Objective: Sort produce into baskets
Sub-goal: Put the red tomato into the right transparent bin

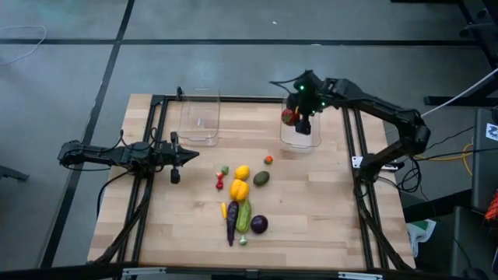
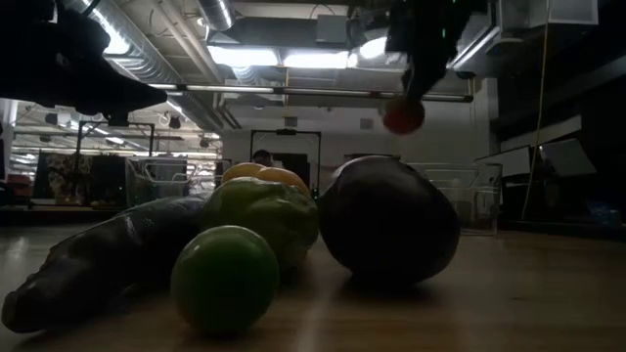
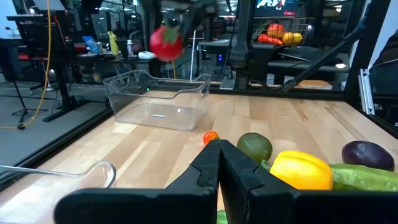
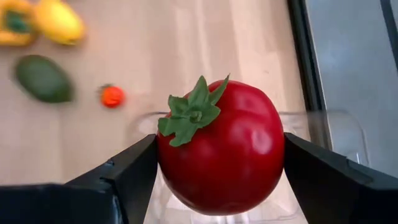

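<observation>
My right gripper (image 1: 293, 117) holds a red tomato (image 4: 221, 146) with a green stem above the right clear basket (image 1: 300, 134) at the table's far right. The left clear basket (image 1: 200, 117) stands at the far left. The remaining produce lies mid-table: lemon (image 1: 242, 172), yellow pepper (image 1: 239, 189), avocado (image 1: 261, 178), cucumber (image 1: 244, 215), eggplant (image 1: 232, 224), a purple round piece (image 1: 259, 224) and small red and orange pieces. My left gripper (image 3: 219, 165) is shut and level at the table's left side, holding nothing. My right gripper pinches the tomato's two opposite sides (image 4: 163, 163) between its two fingers. The fingers slant down from above. The tomato is lifted clear, over the right basket's left side, its green stem (image 4: 191, 112) facing the wrist camera.
Black frame rails (image 1: 156, 155) run along the table's left and right sides. A tiny orange piece (image 1: 268, 159) lies just in front of the right basket. Bare wood lies at the near right and near left of the table.
</observation>
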